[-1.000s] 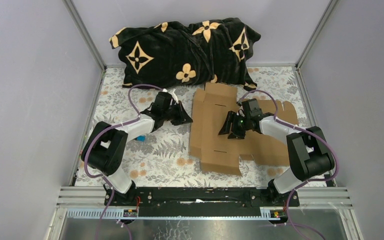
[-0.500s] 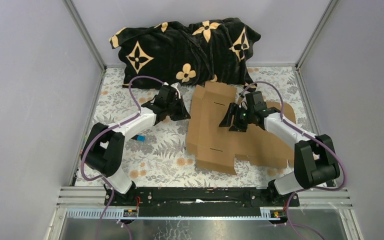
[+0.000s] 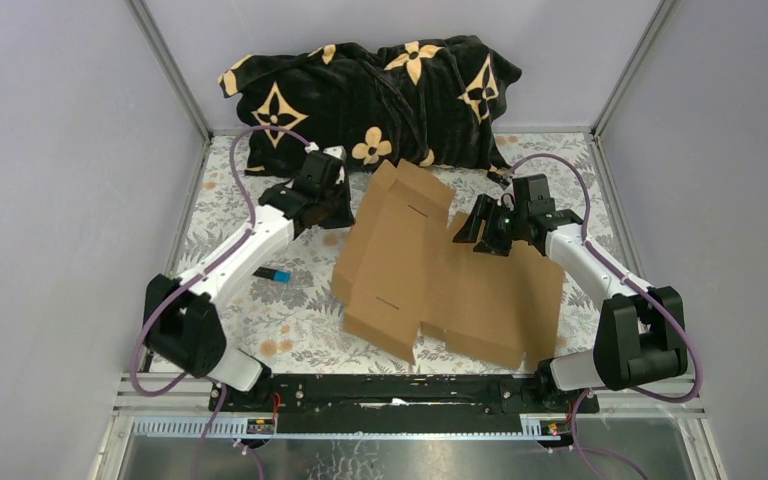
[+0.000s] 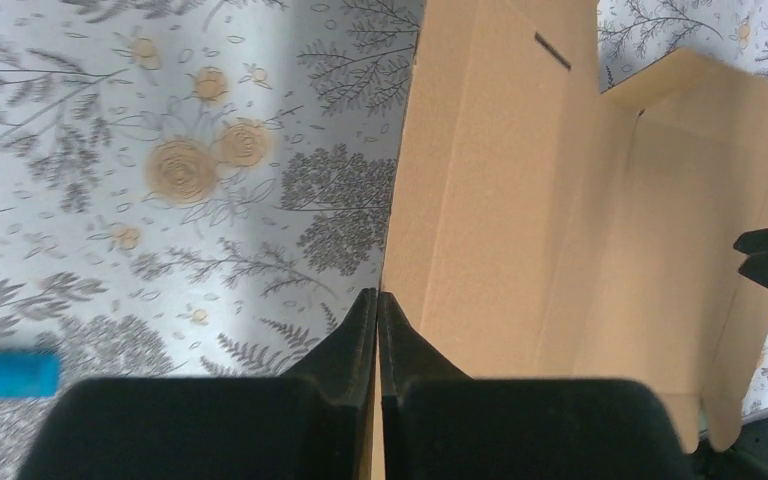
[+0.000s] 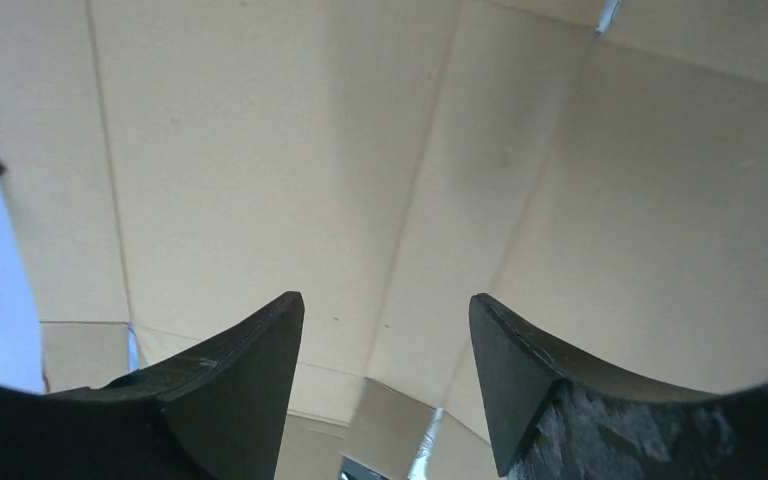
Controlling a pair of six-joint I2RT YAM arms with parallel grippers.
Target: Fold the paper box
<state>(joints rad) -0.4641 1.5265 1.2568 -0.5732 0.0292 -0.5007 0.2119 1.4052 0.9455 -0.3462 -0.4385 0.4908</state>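
The paper box [image 3: 430,275] is a large flat brown cardboard sheet with flaps and slots, lying slantwise in the middle of the table. Its far left edge is raised. My left gripper [image 3: 347,212] is shut on that left edge. In the left wrist view its fingers [image 4: 377,300] pinch the thin edge of the cardboard [image 4: 560,220], with floral cloth to their left. My right gripper [image 3: 472,232] hovers over the sheet's far right part, open. In the right wrist view its fingers [image 5: 387,310] stand apart with only bare cardboard [image 5: 360,150] beyond them.
A black pillow with tan flower shapes [image 3: 370,100] lies along the back wall, just behind the sheet. A small blue and black object [image 3: 273,274] lies on the floral cloth left of the sheet, also at the left wrist view's edge [image 4: 10,373]. Grey walls close in both sides.
My left gripper closed on the sheet's left edge and lifted it, moving back and left. The sheet swung and slid toward the near edge. My right gripper moved back and right and opened slightly.
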